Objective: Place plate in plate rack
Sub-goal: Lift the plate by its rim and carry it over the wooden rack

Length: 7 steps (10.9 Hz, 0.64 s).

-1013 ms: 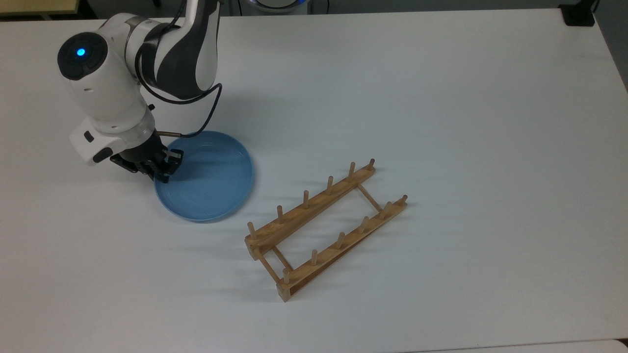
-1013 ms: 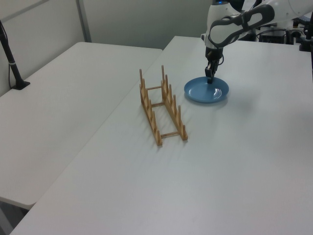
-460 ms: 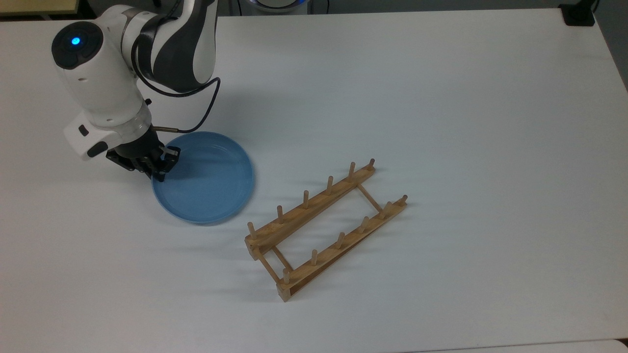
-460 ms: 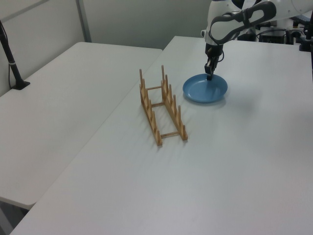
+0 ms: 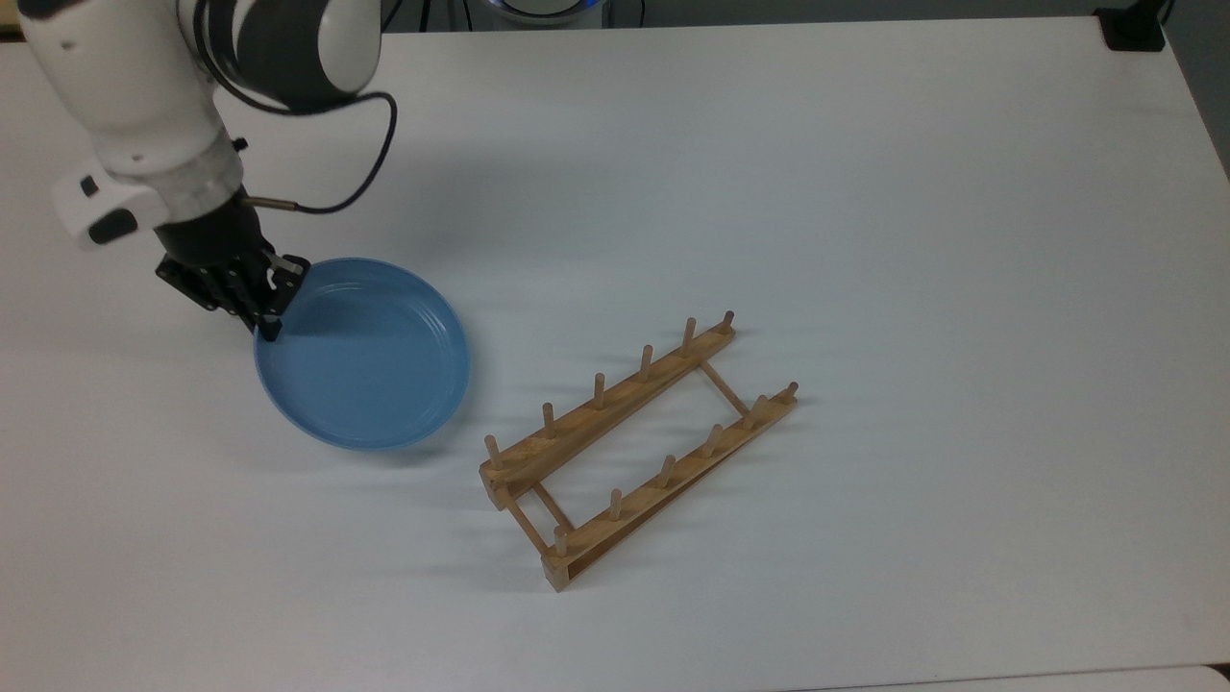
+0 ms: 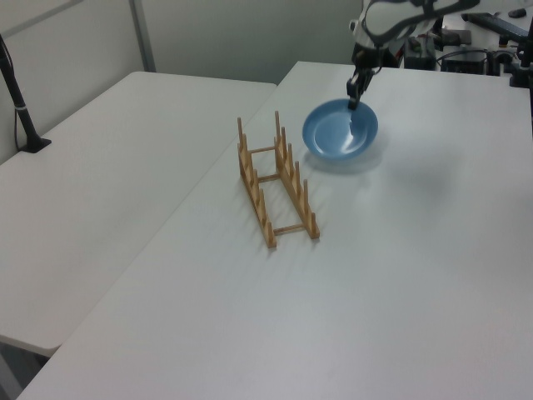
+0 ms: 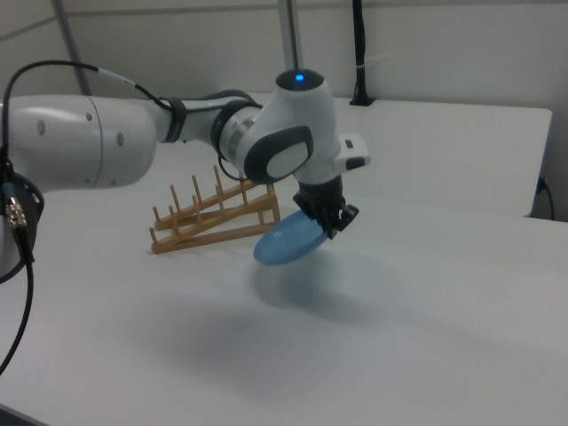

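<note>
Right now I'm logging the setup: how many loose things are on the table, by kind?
Blue plate, held off the table by the hand: 1
Wooden plate rack, standing on the table: 1
Total: 2

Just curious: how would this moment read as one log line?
tool: shut on plate rim | plate: lifted, tilted | plate rack: empty
</note>
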Each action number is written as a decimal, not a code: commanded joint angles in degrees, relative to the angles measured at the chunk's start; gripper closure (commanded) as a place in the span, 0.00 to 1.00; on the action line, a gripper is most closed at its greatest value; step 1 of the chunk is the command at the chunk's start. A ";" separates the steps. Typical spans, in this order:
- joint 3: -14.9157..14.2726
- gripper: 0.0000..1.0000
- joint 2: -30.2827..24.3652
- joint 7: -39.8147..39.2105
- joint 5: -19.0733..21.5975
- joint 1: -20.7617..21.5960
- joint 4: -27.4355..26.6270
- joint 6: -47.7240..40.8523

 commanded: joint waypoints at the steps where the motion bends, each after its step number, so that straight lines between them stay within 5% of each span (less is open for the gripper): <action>1: -2.43 1.00 -3.47 -1.76 2.58 1.25 2.70 -0.46; 4: -2.52 1.00 -6.89 -4.66 1.89 4.14 4.37 9.61; 7: -11.98 1.00 -7.96 -5.10 1.01 15.89 4.38 20.52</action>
